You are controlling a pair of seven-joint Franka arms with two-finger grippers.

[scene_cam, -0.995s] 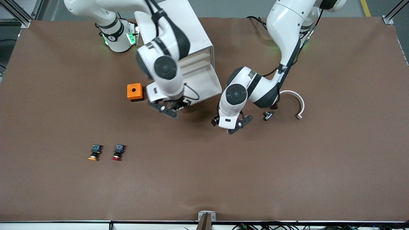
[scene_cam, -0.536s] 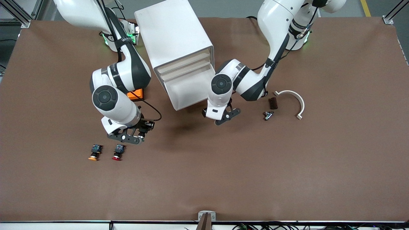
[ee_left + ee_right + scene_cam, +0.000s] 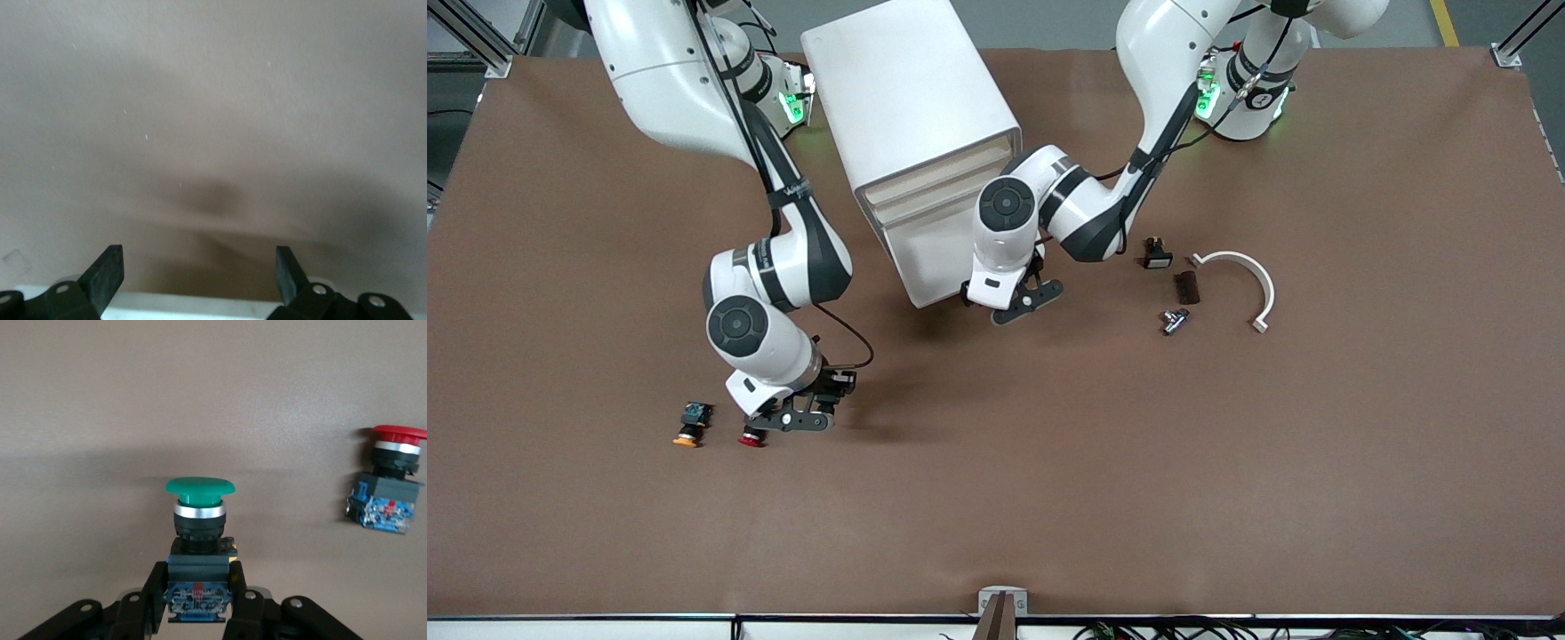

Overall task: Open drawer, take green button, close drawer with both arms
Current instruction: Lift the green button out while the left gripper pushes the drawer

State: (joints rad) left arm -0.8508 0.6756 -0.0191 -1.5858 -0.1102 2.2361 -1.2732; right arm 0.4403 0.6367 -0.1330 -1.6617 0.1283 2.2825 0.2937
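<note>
Button [image 3: 199, 520] clamped in right end effector [image 3: 800, 418], low by red-cap | left end effector [image 3: 1018, 302] spread at drawer [image 3: 951, 258] front

Three push buttons are in sight: one green-capped button [image 3: 197, 540], one red-capped button [image 3: 388, 480] and one orange-capped button [image 3: 690, 425]. There is one white cabinet [image 3: 911, 133], one curved white bracket [image 3: 1243, 276], one small metal fitting [image 3: 1173, 320], two small dark parts [image 3: 1187, 286], and two robot arms [image 3: 765, 267].
</note>
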